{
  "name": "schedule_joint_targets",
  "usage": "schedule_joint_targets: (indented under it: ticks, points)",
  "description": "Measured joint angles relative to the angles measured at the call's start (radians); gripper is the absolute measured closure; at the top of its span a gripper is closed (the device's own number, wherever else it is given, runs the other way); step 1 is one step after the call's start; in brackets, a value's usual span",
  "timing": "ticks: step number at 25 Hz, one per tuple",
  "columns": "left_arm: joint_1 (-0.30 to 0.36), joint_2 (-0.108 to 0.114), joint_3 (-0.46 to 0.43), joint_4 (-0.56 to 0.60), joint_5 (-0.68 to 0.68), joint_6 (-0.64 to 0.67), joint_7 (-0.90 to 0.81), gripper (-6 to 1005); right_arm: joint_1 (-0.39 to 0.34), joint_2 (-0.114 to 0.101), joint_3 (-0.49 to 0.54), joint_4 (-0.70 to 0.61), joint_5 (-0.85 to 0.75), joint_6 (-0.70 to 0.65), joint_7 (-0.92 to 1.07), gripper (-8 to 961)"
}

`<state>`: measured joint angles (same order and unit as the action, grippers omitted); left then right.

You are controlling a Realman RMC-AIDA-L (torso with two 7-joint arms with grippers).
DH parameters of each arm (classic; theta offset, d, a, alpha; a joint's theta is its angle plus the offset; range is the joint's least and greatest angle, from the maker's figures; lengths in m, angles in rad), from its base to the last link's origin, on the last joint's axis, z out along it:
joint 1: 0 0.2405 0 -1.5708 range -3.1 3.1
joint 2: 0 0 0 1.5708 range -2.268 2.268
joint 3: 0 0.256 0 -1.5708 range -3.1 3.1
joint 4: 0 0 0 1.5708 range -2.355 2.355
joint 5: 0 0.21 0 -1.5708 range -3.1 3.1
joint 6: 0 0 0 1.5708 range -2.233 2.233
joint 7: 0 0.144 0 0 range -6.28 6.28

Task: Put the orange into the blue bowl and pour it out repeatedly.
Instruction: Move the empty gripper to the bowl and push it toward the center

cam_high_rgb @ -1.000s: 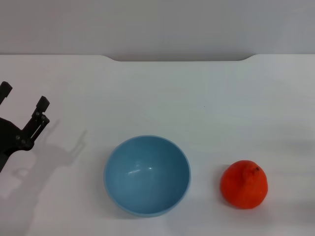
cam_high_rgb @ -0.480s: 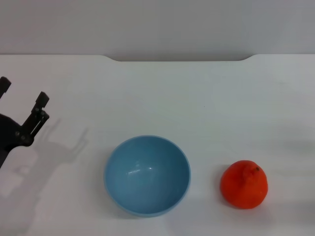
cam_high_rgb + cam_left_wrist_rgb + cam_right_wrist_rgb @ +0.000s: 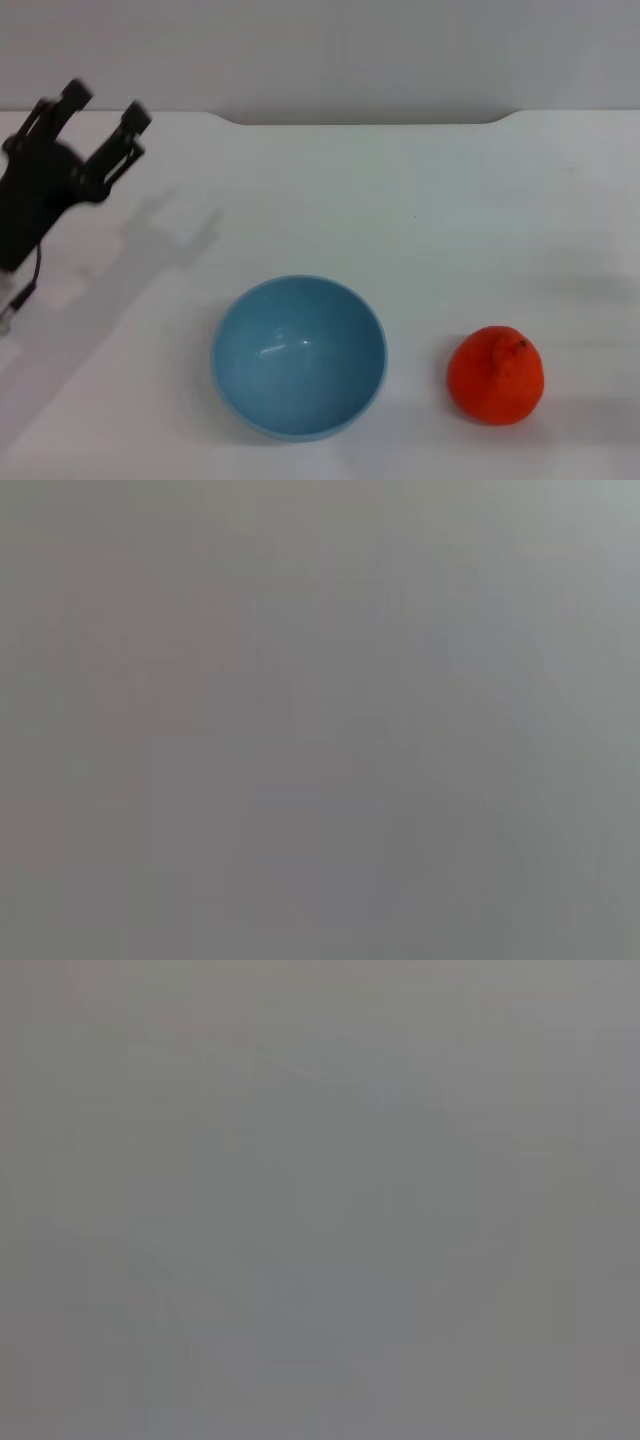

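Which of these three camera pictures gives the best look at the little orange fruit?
The head view. There the orange sits whole on the white table, to the right of the blue bowl and apart from it. Both wrist views show only plain grey, with no orange.

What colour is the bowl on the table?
Light blue; the blue bowl shows best in the head view.

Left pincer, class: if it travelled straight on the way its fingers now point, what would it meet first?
Probably nothing on the table: the open left pincer points up and away, toward the far wall. The bowl and orange lie behind that line. Depth is uncertain.
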<state>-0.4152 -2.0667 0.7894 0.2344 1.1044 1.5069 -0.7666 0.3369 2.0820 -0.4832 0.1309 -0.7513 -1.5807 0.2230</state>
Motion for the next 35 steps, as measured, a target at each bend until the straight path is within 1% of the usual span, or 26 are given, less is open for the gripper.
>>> schedule_joint_targets:
  ticks: [1,2,4,7,9,10,11,12,15,16,18,19,20,22,25,28,32,35]
  points:
    - [-0.012,0.002,0.017,0.045,0.026,-0.046,-0.077,228,0.002,0.000,0.000,0.000,-0.013,0.002,0.001,468]
    - [-0.012,0.002,0.017,0.045,0.026,-0.046,-0.077,228,0.004,0.001,0.000,0.001,-0.023,0.005,0.001,468]
    - [-0.029,0.008,0.112,0.182,0.097,-0.165,-0.274,229,0.007,0.002,0.000,0.004,-0.035,0.007,0.002,468]
    - [-0.027,0.011,0.268,0.413,0.217,-0.316,-0.526,229,0.016,0.001,0.000,0.023,-0.038,0.007,0.002,468]
    - [-0.014,0.011,0.325,0.558,0.298,-0.363,-0.650,229,0.019,0.000,0.000,0.031,-0.038,0.007,0.003,468]
    - [-0.008,0.011,0.339,0.610,0.336,-0.369,-0.710,228,0.019,0.000,0.000,0.031,-0.038,0.007,0.003,468]
    - [-0.005,0.011,0.349,0.659,0.372,-0.367,-0.773,228,0.019,0.000,0.000,0.031,-0.039,0.007,0.003,468]
    - [-0.003,0.016,0.360,0.742,0.444,-0.359,-0.892,227,0.019,0.000,0.000,0.032,-0.039,0.007,0.003,468]
    - [-0.026,0.036,0.360,0.892,0.676,-0.298,-1.209,227,0.020,0.000,0.000,0.038,-0.039,0.008,0.003,468]
    - [-0.040,0.041,0.355,0.960,0.788,-0.252,-1.331,227,0.020,0.000,0.001,0.039,-0.039,0.008,0.003,468]
    - [-0.057,0.039,0.351,1.058,0.937,-0.174,-1.473,227,0.019,0.000,0.004,0.040,-0.039,0.009,0.003,468]
    - [-0.060,0.034,0.350,1.101,0.987,-0.144,-1.514,228,0.019,0.000,0.006,0.040,-0.039,0.010,0.004,469]
    - [-0.062,0.024,0.350,1.166,1.062,-0.096,-1.576,228,0.019,-0.001,0.008,0.040,-0.039,0.010,0.004,469]
    - [-0.051,0.012,0.367,1.263,1.145,-0.036,-1.658,228,0.019,-0.002,0.009,0.040,-0.039,0.011,0.004,469]
    - [-0.027,0.012,0.422,1.369,1.198,0.026,-1.757,228,0.020,-0.002,0.010,0.039,-0.037,0.011,0.004,469]
    - [-0.021,0.012,0.471,1.424,1.244,0.087,-1.843,228,0.019,-0.002,0.011,0.037,-0.033,0.013,0.004,469]
    - [-0.038,0.010,0.577,1.427,1.316,0.153,-1.895,229,0.017,-0.002,0.011,0.035,-0.032,0.019,0.004,469]
    - [-0.047,0.007,0.680,1.420,1.390,0.142,-1.942,229,0.015,-0.002,0.011,0.033,-0.031,0.028,0.002,469]
